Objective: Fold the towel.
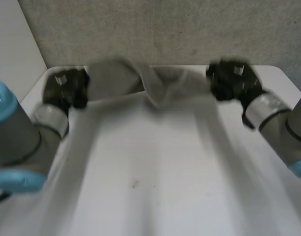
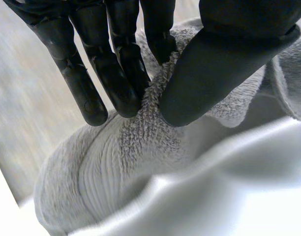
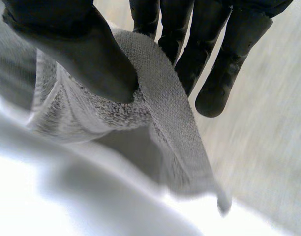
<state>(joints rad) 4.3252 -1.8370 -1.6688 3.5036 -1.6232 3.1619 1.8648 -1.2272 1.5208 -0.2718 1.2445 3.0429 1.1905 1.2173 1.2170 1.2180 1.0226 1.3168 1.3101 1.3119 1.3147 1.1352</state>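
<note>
Where table (image 1: 283,78) meets wall (image 1: 165,29), left robot hand (image 1: 67,88), right robot hand (image 1: 231,81) pinching towel (image 1: 160,86)

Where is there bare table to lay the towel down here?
The table looks bare between the left arm and right arm, nearer than the towel. The far edge is crowded: the left hand and right hand each pinch an end of the towel stretched between them.

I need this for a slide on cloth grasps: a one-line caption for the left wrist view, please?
Left hand pinching a raised fold of the grey towel between thumb and straight fingers.
</note>
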